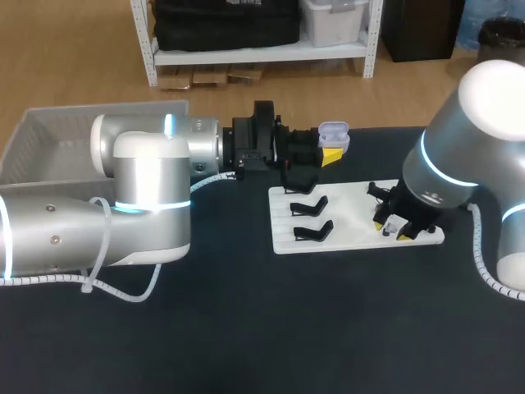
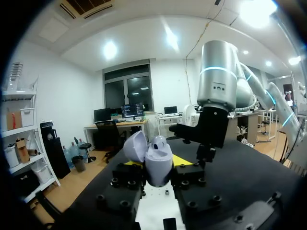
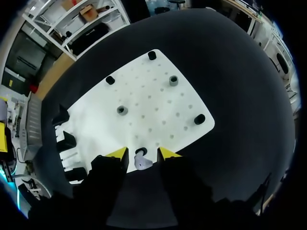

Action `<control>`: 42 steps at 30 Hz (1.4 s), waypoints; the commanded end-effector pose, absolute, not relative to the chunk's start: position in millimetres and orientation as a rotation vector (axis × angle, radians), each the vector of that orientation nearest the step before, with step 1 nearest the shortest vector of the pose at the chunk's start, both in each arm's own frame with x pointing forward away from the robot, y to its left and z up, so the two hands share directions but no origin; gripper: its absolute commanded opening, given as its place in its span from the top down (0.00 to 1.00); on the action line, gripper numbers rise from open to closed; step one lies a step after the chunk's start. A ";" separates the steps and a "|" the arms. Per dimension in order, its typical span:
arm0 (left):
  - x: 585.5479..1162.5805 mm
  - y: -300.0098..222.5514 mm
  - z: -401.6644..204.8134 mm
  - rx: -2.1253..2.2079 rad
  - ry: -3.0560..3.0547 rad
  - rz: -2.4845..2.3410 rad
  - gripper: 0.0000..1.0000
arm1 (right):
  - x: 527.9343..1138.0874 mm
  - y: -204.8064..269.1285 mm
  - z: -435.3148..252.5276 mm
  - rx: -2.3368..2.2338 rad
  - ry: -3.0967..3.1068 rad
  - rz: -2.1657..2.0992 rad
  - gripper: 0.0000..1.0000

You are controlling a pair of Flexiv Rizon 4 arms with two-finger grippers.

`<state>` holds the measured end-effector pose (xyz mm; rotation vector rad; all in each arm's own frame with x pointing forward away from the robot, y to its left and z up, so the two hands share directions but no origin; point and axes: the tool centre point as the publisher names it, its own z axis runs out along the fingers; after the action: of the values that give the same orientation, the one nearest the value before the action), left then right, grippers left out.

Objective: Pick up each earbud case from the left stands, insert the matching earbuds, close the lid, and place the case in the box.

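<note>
**Head view: case gripped with lid open, earbud not gripped**

Your left gripper (image 1: 330,153) is clenched on the pale lilac plastic earbud case (image 1: 333,133). Its lid stands open, and it is held near the far edge of the black table (image 1: 246,336). It is just beyond the flat white perforated board (image 1: 353,215).

Your right gripper (image 3: 141,153) stands at the board's right edge with its fingers parted. They straddle a small pale earbud (image 3: 142,162), and neither finger visibly touches it.

Black angled stands (image 1: 311,206) line the board's left edge. A pale grey plastic box (image 1: 49,139) sits at the table's far left corner.
</note>
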<state>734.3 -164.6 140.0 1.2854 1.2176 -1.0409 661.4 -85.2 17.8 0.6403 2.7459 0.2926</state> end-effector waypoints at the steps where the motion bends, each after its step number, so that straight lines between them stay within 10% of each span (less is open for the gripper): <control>1: 732.0 -164.4 138.5 1.276 1.213 -1.033 1.00 | 661.0 -85.5 19.3 0.642 2.753 0.288 0.66; 9: 732.0 -164.4 138.5 1.276 1.213 -1.033 1.00 | 661.6 -83.1 18.0 0.646 2.755 0.290 1.00; 42: 732.0 -164.4 138.5 1.276 1.213 -1.033 1.00 | 674.7 -16.6 215.4 -0.344 2.996 0.099 1.00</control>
<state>734.3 -164.6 140.0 1.2854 1.2177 -1.0409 670.6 -23.3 196.8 -0.1218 2.7965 0.1948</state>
